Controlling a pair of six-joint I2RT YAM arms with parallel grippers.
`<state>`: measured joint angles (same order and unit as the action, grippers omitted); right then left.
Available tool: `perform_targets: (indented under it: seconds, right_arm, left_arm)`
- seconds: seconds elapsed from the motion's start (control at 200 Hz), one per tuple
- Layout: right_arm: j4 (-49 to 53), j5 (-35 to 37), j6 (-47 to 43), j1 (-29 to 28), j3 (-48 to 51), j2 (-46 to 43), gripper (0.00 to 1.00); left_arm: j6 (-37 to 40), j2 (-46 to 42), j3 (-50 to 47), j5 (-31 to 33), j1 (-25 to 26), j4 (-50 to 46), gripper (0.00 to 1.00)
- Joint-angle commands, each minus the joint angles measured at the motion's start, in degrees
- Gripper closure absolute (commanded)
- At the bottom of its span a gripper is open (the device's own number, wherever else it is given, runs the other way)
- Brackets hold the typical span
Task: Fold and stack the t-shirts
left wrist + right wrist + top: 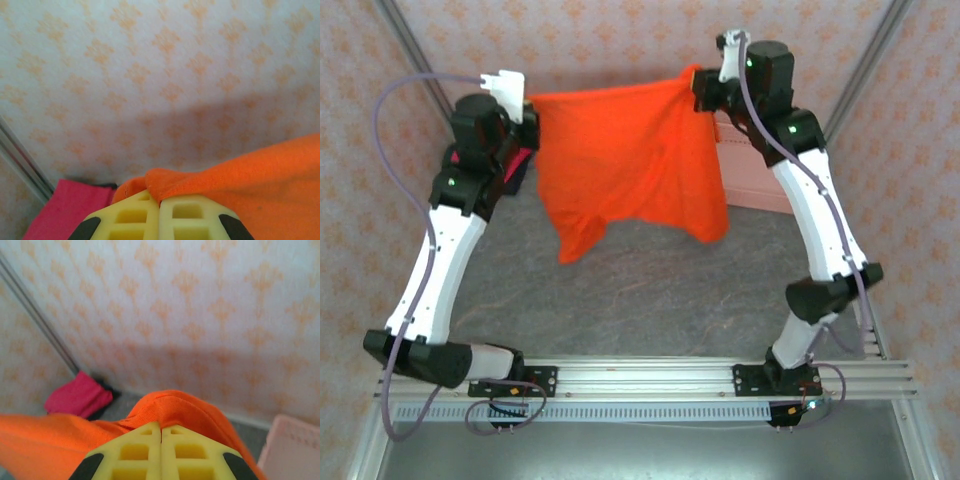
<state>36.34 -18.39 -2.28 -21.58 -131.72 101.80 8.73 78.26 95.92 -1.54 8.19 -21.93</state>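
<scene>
Top external: the orange t-shirt (630,160) hangs spread above the table (650,300), its top edge running left to right between the left gripper (527,112) and the right gripper (704,88).
Left wrist: jaws closed on the orange hem; the magenta t-shirt (65,210) lies lower left.
Right wrist: jaws clamped on orange cloth; the pink basket (292,445) sits lower right.

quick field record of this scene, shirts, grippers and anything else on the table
orange t-shirt: held in the air, stretched between both grippers, unfolded
left gripper: shut on orange t-shirt's top edge
right gripper: shut on orange t-shirt's top edge
magenta t-shirt: folded on dark cloth on table, far left
pink basket: far right of table
</scene>
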Motion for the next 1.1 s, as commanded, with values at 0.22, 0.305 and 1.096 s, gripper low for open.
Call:
perform_targets:
  seconds: [0.22,0.305,1.096]
  right_arm:
    - [-7.79,-5.45,2.57,0.32,20.13,-14.28,1.00]
    - [-15.43,-8.81,4.71,0.02,37.51,-22.00,1.00]
    - [-30.27,-5.33,14.03,-6.66,90.50,-38.65,0.15]
  left_arm:
    - [-4.48,-7.74,-5.16,2.23,-1.39,0.37,1.00]
    - [-9.10,-12.75,-17.04,3.43,-1.38,2.66,1.00]
    - [-46.10,-43.72,-66.74,10.81,-1.28,-9.32,0.00]
